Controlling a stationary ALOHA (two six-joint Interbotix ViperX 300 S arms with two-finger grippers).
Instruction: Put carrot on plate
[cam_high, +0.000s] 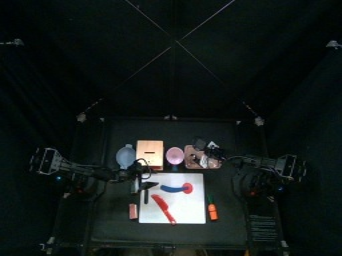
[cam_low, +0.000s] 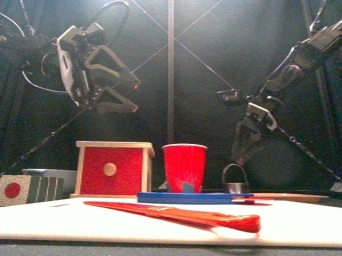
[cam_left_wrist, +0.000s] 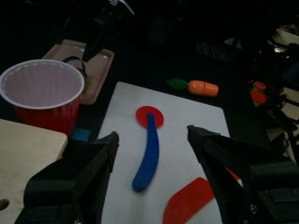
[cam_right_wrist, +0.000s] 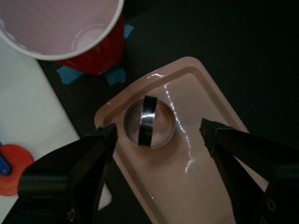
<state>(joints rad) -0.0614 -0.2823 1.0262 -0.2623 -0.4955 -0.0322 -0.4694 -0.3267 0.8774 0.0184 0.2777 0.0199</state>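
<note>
Carrot (cam_left_wrist: 204, 87) lies untouched on the table, well beyond the left gripper's (cam_left_wrist: 156, 156) spread, empty fingers (cam_left_wrist: 96, 157). Plate (cam_right_wrist: 197, 179) sits under the right gripper's (cam_right_wrist: 155, 150) wide-open, empty fingers, carrying only a metal cutter (cam_right_wrist: 151, 122). Picking and placing remain.

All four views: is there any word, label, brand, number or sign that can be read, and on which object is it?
None: no readable text shows in any view.
The red cup, wooden box, plate and white board bear no lettering.
The red disc on the small white block is a plain mark, not a readable sign.
</note>
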